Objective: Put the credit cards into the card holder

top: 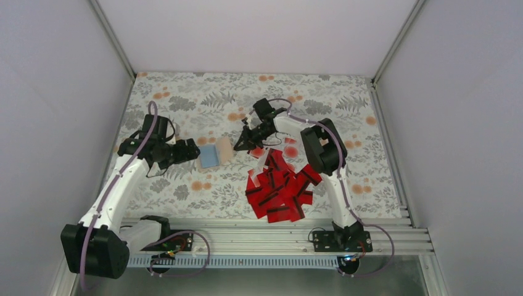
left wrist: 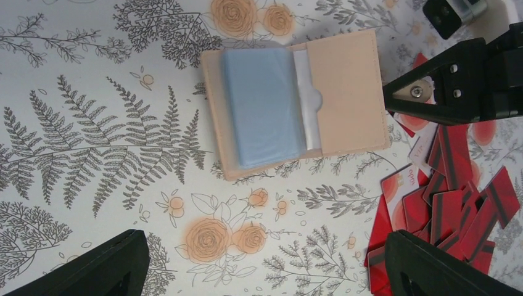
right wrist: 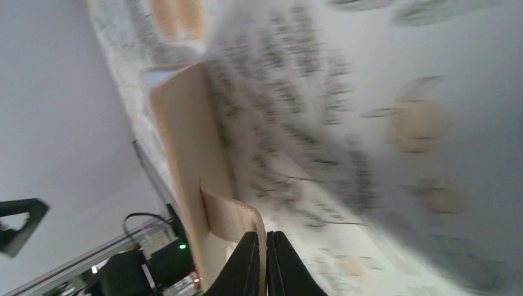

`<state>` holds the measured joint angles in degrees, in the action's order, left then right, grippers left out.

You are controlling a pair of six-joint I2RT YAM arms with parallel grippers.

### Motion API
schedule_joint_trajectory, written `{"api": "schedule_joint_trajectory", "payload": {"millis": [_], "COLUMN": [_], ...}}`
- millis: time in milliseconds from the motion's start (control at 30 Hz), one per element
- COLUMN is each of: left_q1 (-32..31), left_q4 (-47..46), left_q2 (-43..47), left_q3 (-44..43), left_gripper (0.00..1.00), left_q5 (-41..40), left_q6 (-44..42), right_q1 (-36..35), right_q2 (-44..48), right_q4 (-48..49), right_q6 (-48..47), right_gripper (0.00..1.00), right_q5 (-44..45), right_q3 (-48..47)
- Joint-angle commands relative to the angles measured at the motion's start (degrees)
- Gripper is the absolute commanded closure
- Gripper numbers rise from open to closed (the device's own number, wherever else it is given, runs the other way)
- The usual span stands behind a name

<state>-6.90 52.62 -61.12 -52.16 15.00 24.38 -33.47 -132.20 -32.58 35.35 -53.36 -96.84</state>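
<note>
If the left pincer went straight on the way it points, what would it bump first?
Most likely the open tan rectangular card holder with a pale blue pocket, held by its right flap in the right pincer, right ahead of the open left pincer. How high the pincer hangs is unclear.

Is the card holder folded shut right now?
No, in the left wrist view the card holder lies unfolded, both inner faces showing.

The card holder (top: 216, 154) lies left of the credit cards (top: 280, 188).
</note>
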Motion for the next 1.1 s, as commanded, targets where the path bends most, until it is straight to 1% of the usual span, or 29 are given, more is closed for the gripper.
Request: {"api": "schedule_joint_trajectory", "payload": {"millis": [0,167,433,667,767,933,1067], "left_q1": [0.22,0.22,0.22,1.03,2.27,4.95,7.08], "left_q4": [0.17,-1.74,-10.03,-14.16,-17.16,-21.12,-24.29], "left_q2": [-2.06,-5.84,-15.20,-23.94,-25.92,-29.93,-31.24], "left_q3": [-0.83,-0.98,-0.60,-2.41,-2.02,-0.89,0.00], "left_gripper": [0.06,0.13,0.29,0.35,0.40,0.55,0.60], "left_q5": [-1.00,-1.33,3.08,2.70,4.71,9.96,14.53], "left_q6": [-1.47,-1.85,-2.86,-2.32,-2.30,-2.00,-2.64], "right_q1": [1.53,2.88,2.96,2.96,2.95,2.93,2.94], "right_q2": [-0.43,-0.37,-1.97,-3.05,-3.51,-4.42,-5.32], "right_q4": [-6.02,-9.08,-8.59,-8.73,-9.15,-9.84,-10.43], "right_q6": [-8.00,-11.90,-13.68,-15.04,-15.64,-16.83,-17.64], "right_gripper": [0.96,0.96,0.96,0.96,0.96,0.96,0.96], "right_q5": [5.21,11.70,11.90,12.53,12.57,12.36,12.17], "right_q3": [0.59,1.67,2.69,2.97,2.93,2.80,2.41]}}
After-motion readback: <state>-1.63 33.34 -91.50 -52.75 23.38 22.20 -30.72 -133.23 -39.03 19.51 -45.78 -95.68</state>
